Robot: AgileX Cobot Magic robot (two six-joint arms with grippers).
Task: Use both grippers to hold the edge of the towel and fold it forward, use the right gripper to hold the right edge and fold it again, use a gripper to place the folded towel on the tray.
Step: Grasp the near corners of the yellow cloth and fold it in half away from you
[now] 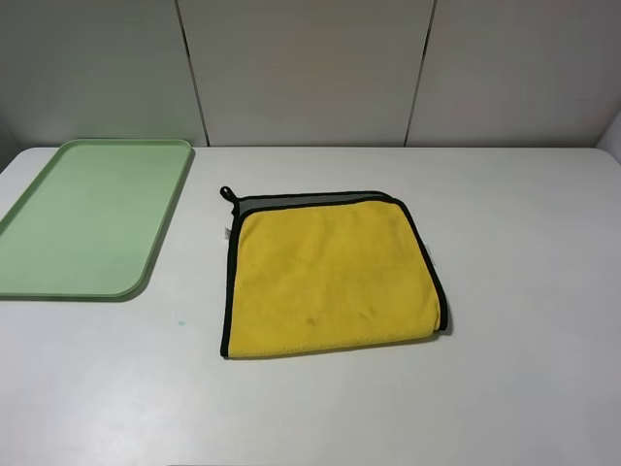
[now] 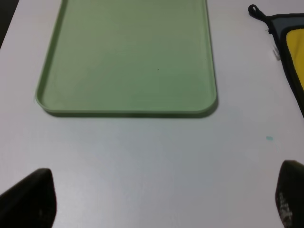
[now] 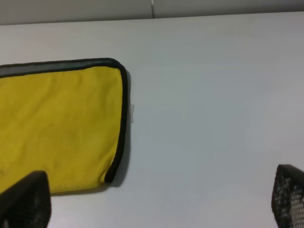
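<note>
The yellow towel (image 1: 330, 277) lies flat on the white table, right of centre, with a grey strip (image 1: 310, 200) showing along its far side. Its black edge (image 1: 226, 291) runs down the left, far and right sides; the near side shows no binding. A black loop (image 1: 226, 192) sticks out at the far left corner. The mint-green tray (image 1: 87, 218) lies at far left, with nothing in it. Neither gripper shows in the exterior view. My left gripper (image 2: 159, 204) is open above bare table near the tray (image 2: 128, 57). My right gripper (image 3: 156, 204) is open beside the towel (image 3: 61, 123).
A white panelled wall (image 1: 310, 68) stands behind the table. A small teal speck (image 1: 179, 320) marks the table between tray and towel. A tiny white tag (image 3: 132, 112) sticks out of the towel's hem.
</note>
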